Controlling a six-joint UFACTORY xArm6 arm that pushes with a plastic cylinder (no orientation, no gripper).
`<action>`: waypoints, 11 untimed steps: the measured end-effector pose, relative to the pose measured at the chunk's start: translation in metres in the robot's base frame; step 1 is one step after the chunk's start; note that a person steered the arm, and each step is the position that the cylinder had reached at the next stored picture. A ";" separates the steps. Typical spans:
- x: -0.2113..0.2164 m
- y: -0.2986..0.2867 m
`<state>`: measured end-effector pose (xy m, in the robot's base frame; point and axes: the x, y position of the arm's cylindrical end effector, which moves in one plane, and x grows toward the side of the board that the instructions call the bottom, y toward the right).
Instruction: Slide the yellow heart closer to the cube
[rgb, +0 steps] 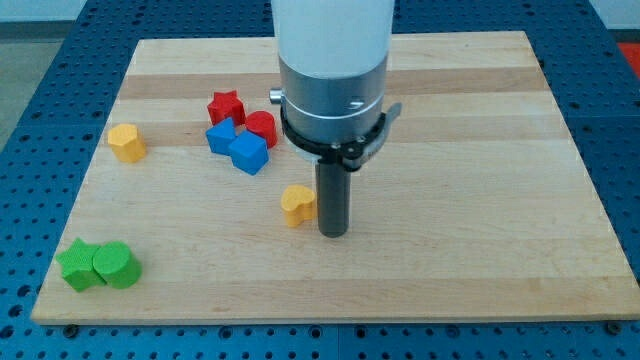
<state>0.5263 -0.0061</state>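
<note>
The yellow heart (297, 204) lies on the wooden board a little left of centre. My tip (331, 232) rests on the board just right of the heart, very close to it or touching. The blue cube (249, 153) sits up and to the left of the heart, with a small gap between them. A second blue block (221, 135) touches the cube on its upper left.
A red star (226, 105) and a red cylinder (262, 128) crowd the blue blocks. A yellow hexagonal block (127, 143) lies at the left. Two green blocks (78, 265) (116, 265) sit near the bottom left corner. The wooden board (460, 200) ends on a blue table.
</note>
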 end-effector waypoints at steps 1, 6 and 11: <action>-0.009 -0.010; -0.036 -0.047; -0.038 -0.120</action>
